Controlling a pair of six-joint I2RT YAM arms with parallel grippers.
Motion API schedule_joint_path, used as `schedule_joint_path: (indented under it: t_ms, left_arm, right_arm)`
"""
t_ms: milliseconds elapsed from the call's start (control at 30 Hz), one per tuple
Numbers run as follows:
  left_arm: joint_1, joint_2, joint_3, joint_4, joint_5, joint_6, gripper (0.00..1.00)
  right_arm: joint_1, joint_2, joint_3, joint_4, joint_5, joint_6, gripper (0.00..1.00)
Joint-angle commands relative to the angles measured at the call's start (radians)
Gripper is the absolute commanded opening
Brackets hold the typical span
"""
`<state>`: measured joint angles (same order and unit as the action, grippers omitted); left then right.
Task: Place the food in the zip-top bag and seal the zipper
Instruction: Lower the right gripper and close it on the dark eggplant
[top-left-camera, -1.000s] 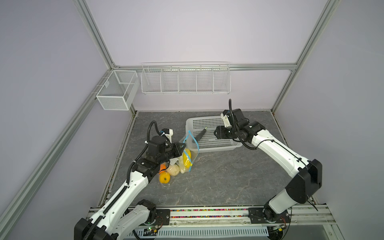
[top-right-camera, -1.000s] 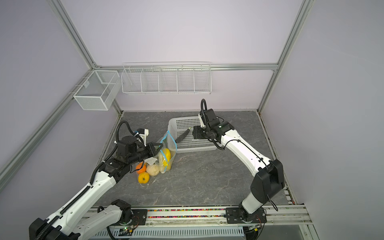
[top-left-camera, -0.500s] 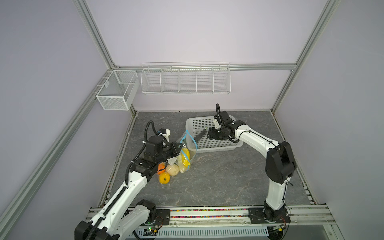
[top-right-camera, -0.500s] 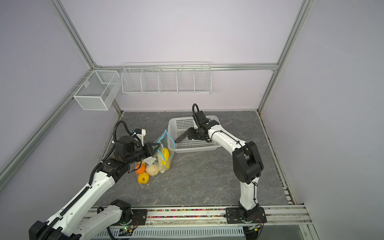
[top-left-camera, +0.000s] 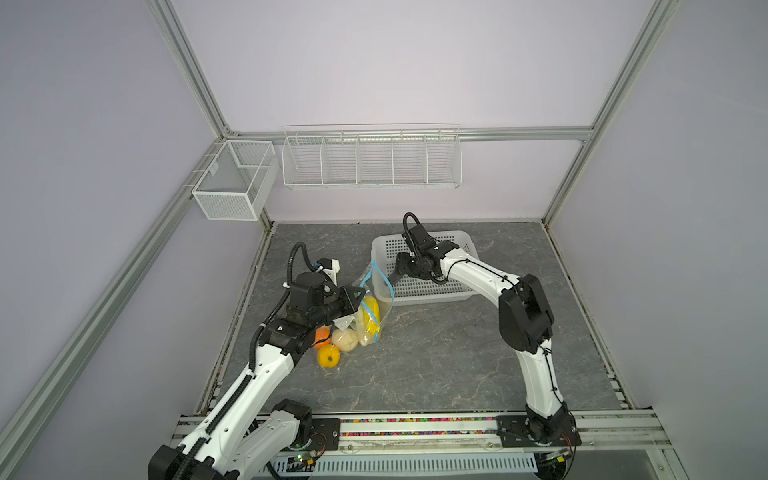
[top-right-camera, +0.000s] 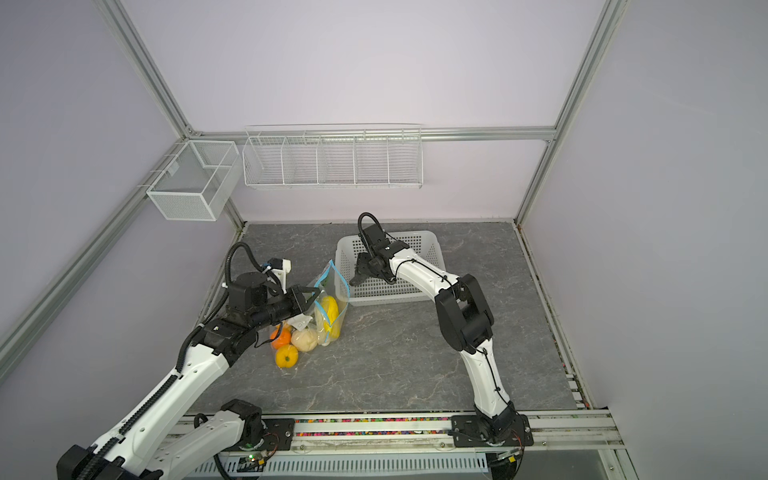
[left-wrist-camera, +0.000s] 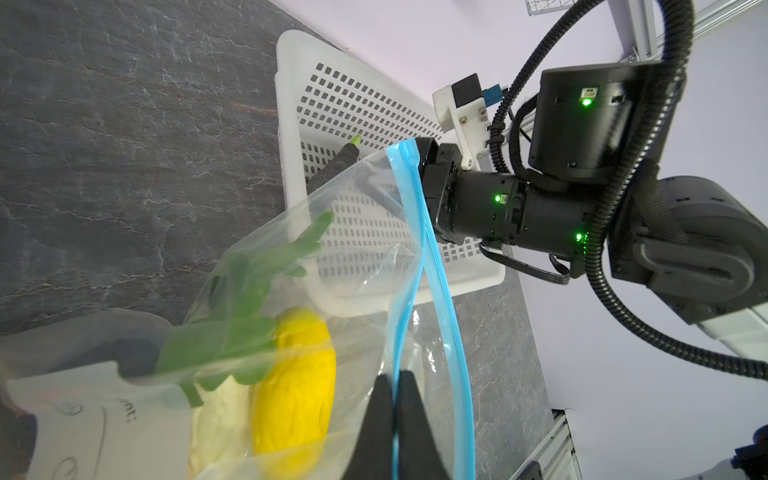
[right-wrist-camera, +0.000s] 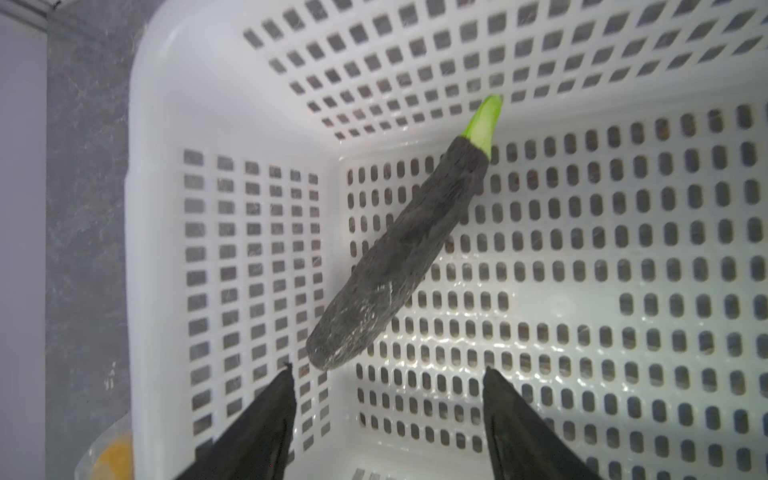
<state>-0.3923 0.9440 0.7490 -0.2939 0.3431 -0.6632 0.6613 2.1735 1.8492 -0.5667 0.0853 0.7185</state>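
Right wrist view: 1 dark piece (right-wrist-camera: 395, 257) is left in the basket (right-wrist-camera: 158, 124), near the open right fingers (right-wrist-camera: 257, 428). Left of it, the part-filled bag (left-wrist-camera: 353, 249), zipper (left-wrist-camera: 432, 257) unsealed, is pinched by the left fingers (left-wrist-camera: 380, 424).

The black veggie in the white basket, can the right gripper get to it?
Probably yes. The right gripper is open and hangs over the white basket. The black veggie lies loose just ahead of its fingers, with nothing between them.

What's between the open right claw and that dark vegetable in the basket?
Nothing: from right gripper to dark vegetable, the right wrist view shows only basket floor.
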Motion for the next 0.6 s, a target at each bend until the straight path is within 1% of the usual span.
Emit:
schedule_joint_path:
  t_ms: [0, 133, 333, 500, 567]
  left_arm:
    - [0.008, -0.007, -0.023, 0.019, 0.019, -0.01, 0.0]
    - [0.009, -0.003, -0.021, 0.023, 0.024, -0.004, 0.0]
    - [0.01, -0.014, -0.023, 0.024, 0.031, -0.009, 0.0]
    - [0.01, -0.031, -0.031, 0.025, 0.029, -0.017, 0.0]
    - [0.01, -0.035, -0.034, 0.024, 0.027, -0.02, 0.0]
  right_arm:
    - [0.007, 0.069, 0.057, -0.03, 0.082, 0.049, 0.73]
    - [0.02, 0.14, 0.161, -0.087, 0.116, 0.035, 0.73]
    - [0.029, 0.214, 0.256, -0.142, 0.179, 0.023, 0.74]
    - [0.032, 0.274, 0.323, -0.174, 0.178, 0.021, 0.74]
    - [0.033, 0.293, 0.34, -0.176, 0.171, 0.02, 0.72]
